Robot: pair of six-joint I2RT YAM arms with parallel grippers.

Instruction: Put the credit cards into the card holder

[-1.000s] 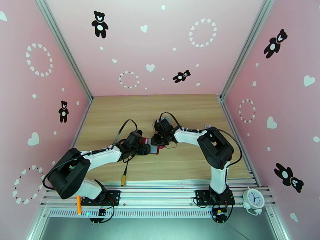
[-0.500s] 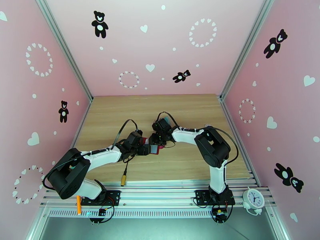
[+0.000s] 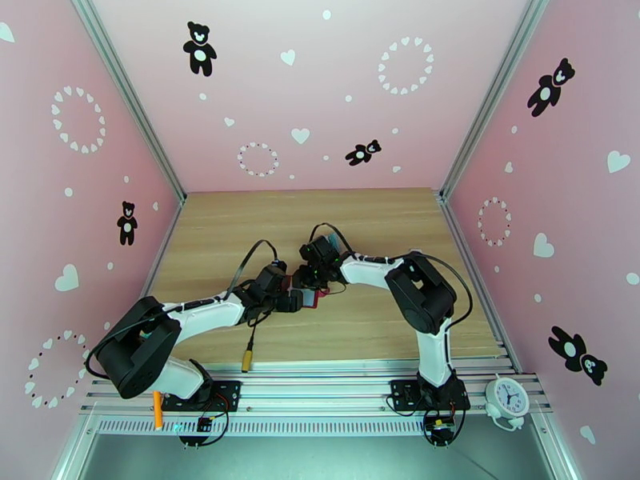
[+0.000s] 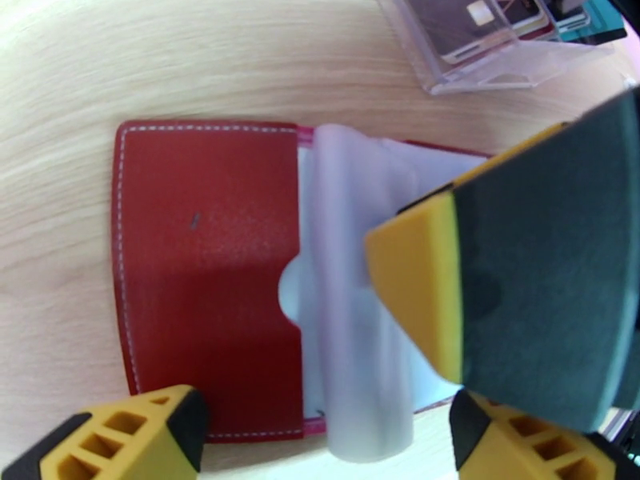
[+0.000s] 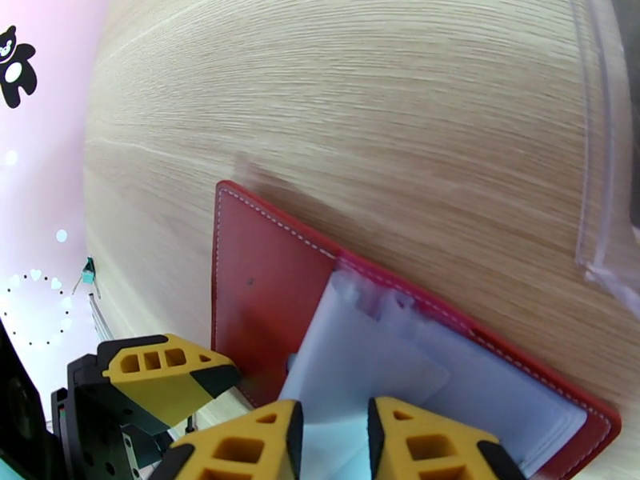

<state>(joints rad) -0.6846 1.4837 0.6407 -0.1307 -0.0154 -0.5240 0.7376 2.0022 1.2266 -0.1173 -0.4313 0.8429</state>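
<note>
The dark red card holder [image 4: 204,282] lies open on the wood, its clear plastic sleeves [image 4: 352,330] bulging up from the middle. In the top view the card holder [image 3: 318,296] is a red patch between both arms. My left gripper [image 4: 336,442] is open, one finger on each side of the holder's near edge. My right gripper [image 5: 332,442] is nearly shut, with a sleeve [image 5: 360,370] running between its fingers. Its dark pad [image 4: 520,290] presses over the sleeves. Credit cards [image 4: 480,22], dark and teal, stand in a clear rack [image 4: 512,70].
The clear rack stands just beyond the card holder, and its edge [image 5: 596,194] shows at the right of the right wrist view. Both grippers [image 3: 298,300] [image 3: 308,280] crowd the table's middle. Bare wood [image 3: 320,218] lies behind them. A cable [image 3: 250,346] trails toward the near rail.
My left gripper has opened a little wider. The right gripper and forearm have shifted slightly left over the card holder.
</note>
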